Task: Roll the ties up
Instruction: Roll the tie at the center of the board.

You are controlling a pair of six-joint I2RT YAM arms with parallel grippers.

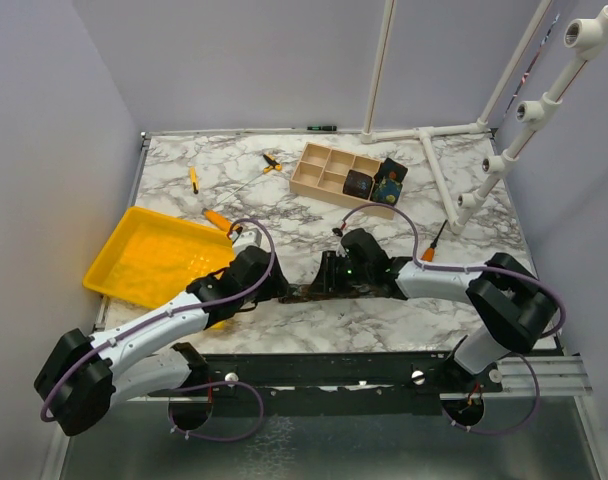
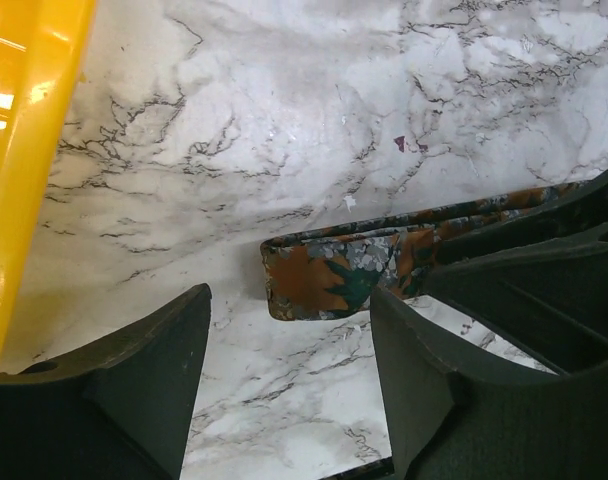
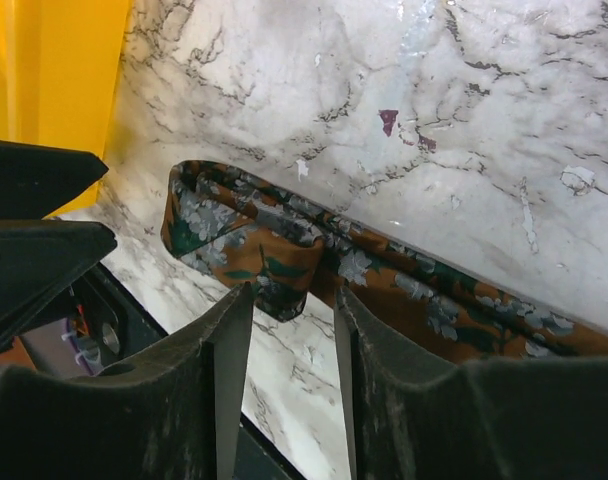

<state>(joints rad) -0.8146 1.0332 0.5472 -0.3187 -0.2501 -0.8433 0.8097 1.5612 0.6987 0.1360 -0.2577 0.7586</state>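
A rust-brown tie with green and grey leaf print (image 1: 309, 293) lies flat near the table's front edge, between my two grippers. In the left wrist view its folded end (image 2: 324, 275) lies just beyond my left gripper (image 2: 289, 330), which is open and empty. In the right wrist view the tie (image 3: 264, 240) is doubled over, and its folded tip lies at the fingertips of my right gripper (image 3: 292, 305), which is open with a narrow gap. Three dark rolled ties (image 1: 374, 183) sit in the wooden box (image 1: 319, 172).
A yellow tray (image 1: 149, 258) stands at the left, close to my left arm. Orange-handled screwdrivers lie at the back left (image 1: 193, 178), by the tray (image 1: 217, 217) and at the right (image 1: 430, 246). A white pipe frame (image 1: 439, 150) stands at the back right.
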